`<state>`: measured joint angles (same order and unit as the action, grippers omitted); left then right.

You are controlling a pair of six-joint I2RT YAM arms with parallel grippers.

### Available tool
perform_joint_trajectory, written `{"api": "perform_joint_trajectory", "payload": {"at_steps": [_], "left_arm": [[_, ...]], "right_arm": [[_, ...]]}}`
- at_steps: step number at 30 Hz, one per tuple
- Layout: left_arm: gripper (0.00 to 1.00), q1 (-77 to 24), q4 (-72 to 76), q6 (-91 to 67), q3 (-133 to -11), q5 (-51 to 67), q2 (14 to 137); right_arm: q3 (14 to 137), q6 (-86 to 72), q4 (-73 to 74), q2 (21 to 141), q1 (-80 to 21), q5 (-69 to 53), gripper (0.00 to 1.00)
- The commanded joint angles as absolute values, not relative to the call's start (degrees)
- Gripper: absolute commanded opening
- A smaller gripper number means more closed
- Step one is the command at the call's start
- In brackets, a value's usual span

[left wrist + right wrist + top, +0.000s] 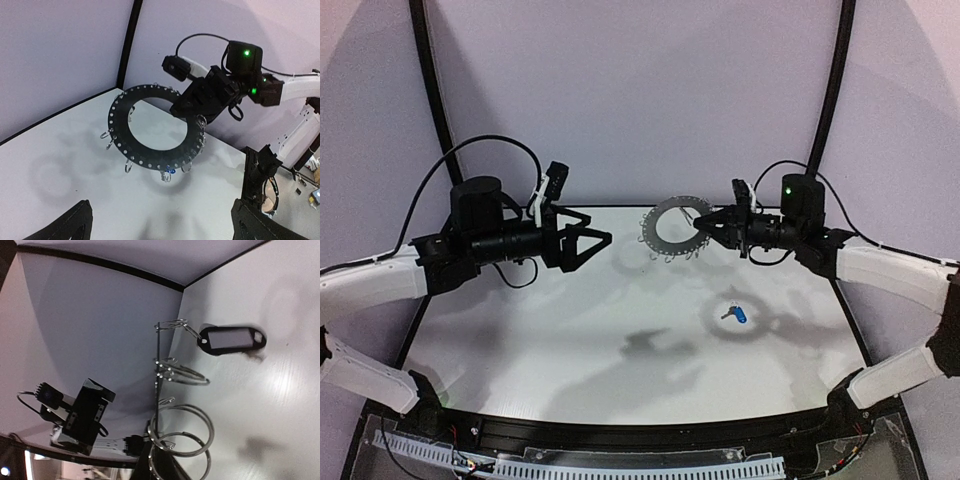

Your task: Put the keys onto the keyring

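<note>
We are clamping the keyring (652,228) in the right gripper (705,228), with the left gripper (600,250) gaping wide and empty. The black key tag (232,339) seems clipped on. The blue-tagged key (737,314) is lying beneath the right gripper.

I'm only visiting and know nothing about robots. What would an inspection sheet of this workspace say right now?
Surface: white table, one key lying on it.
Job's things: keyring held up off the table; blue-tagged key lying loose; black tag apparently hanging from a ring clip.
Clutter: nothing seen.
Grippers: right gripper shut on the keyring's rim; left gripper open, holding nothing.
Cables: black cables loop over both arms.
Surroundings: pale walls, black poles.
</note>
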<state>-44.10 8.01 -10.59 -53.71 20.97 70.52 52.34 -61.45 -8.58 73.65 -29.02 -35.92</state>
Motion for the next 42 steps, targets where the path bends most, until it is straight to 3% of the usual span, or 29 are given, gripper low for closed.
{"api": "perform_joint_trajectory", "payload": {"at_steps": [1, 4, 17, 29, 36, 42], "left_arm": [[0.99, -44.01, 8.01, -15.94, -56.85, 17.67, 71.26], [0.99, -44.03, 6.50, -17.38, -59.07, 18.27, 72.99], [0.99, -44.03, 5.02, -17.06, -57.53, 18.76, 71.00], [0.99, -44.03, 6.43, -16.16, -57.74, 29.53, 72.14], [0.99, -43.95, 6.75, -13.05, -57.76, 18.48, 71.99], [0.99, -43.95, 7.72, -16.01, -58.75, 16.57, 71.21]], "right_arm": [[49.76, -84.49, -35.29, 77.54, -29.00, -43.86, 0.00], [50.80, -87.01, -40.16, 79.07, -29.00, -45.95, 0.00], [53.02, -76.07, -30.30, 76.15, -28.99, -46.99, 0.00], [51.31, -78.60, -38.48, 78.15, -29.09, -48.34, 0.00], [51.52, -78.48, -38.36, 77.64, -29.27, -50.90, 0.00], [53.06, -70.21, -30.30, 75.86, -29.66, -53.36, 0.00]]}}
